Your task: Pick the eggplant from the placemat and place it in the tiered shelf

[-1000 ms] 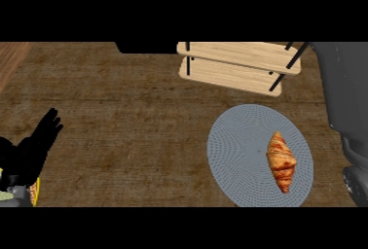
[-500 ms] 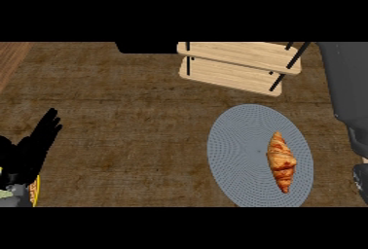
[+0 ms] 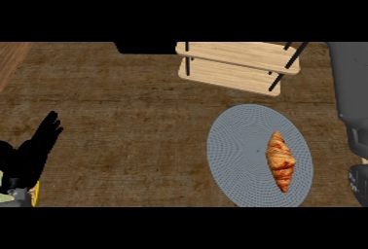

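Note:
An orange-brown, croissant-shaped item [image 3: 280,160] lies lengthwise on the right half of a round grey placemat [image 3: 237,146]; I see nothing eggplant-like. The wooden tiered shelf [image 3: 237,63] with black legs stands behind the mat at the top. My right hand [image 3: 358,180] shows only as a black sliver at the right edge, just right of the mat, under its grey forearm [image 3: 348,87]. It touches nothing that I can see. At the lower left, my left hand [image 3: 32,151] rests open with fingers up, far from the mat.
The counter top [image 3: 122,107] is dark brown and wood-grained. A dark object [image 3: 147,47] sits at the back edge, left of the shelf. A lighter wooden strip [image 3: 10,58] runs along the upper left corner.
My right forearm has shifted along the right edge and its hand has slid further out of view. The croissant-shaped item, mat, shelf and left hand stay put.

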You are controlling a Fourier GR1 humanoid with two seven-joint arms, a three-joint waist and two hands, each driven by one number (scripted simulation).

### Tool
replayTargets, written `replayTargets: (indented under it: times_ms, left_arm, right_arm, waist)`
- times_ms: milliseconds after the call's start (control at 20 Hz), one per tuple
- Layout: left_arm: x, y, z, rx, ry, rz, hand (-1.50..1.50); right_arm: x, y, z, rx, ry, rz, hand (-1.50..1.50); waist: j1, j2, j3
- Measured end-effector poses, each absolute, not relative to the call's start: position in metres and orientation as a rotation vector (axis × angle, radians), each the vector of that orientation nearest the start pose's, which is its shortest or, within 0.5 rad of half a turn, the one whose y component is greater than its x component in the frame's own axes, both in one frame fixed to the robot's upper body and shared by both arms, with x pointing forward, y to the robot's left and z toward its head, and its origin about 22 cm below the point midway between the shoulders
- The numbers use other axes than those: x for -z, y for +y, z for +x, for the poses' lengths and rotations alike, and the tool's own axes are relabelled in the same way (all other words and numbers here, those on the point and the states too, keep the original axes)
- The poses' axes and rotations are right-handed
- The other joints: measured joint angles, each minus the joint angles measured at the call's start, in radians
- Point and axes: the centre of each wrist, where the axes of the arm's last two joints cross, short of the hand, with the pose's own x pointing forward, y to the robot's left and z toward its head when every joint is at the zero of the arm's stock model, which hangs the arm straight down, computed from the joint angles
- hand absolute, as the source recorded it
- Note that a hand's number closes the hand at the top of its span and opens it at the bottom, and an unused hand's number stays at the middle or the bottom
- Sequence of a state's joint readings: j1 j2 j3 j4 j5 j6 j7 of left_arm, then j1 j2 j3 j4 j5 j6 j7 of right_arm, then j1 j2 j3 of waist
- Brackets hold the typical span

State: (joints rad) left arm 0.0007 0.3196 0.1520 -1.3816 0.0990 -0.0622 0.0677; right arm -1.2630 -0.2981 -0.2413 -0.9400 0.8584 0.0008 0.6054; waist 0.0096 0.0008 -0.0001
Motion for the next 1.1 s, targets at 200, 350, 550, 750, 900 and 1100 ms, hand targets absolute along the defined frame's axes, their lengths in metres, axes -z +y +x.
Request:
replayTargets:
  times_ms: [200,350,550,750,900,1100]
  left_arm:
    - [0.000,0.353,0.237,0.044,-1.336,0.256,0.00]
    - [0.002,0.353,0.236,0.042,-1.334,0.265,0.00]
    - [0.001,0.358,0.230,0.036,-1.327,0.261,0.00]
    - [0.001,0.354,0.229,0.033,-1.323,0.267,0.00]
    - [0.001,0.355,0.228,0.027,-1.321,0.272,0.00]
    - [0.005,0.358,0.225,0.013,-1.317,0.280,0.00]
  right_arm:
    - [-0.322,-0.198,0.430,-0.244,-1.520,-0.899,-1.50]
    - [-0.331,-0.211,0.423,-0.171,-1.560,-0.825,-1.50]
    - [-0.351,-0.231,0.400,-0.075,-1.628,-0.760,-1.50]
    - [-0.380,-0.263,0.368,0.002,-1.669,-0.731,-1.50]
    - [-0.397,-0.295,0.337,0.049,-1.656,-0.757,-1.50]
    - [-0.419,-0.342,0.289,0.091,-1.637,-0.797,-1.50]
  waist:
    - [-0.005,-0.002,0.000]
    - [-0.008,-0.003,0.000]
    - [-0.016,-0.007,0.000]
    - [-0.025,-0.010,0.000]
    - [-0.033,-0.012,0.000]
    - [-0.045,-0.015,0.001]
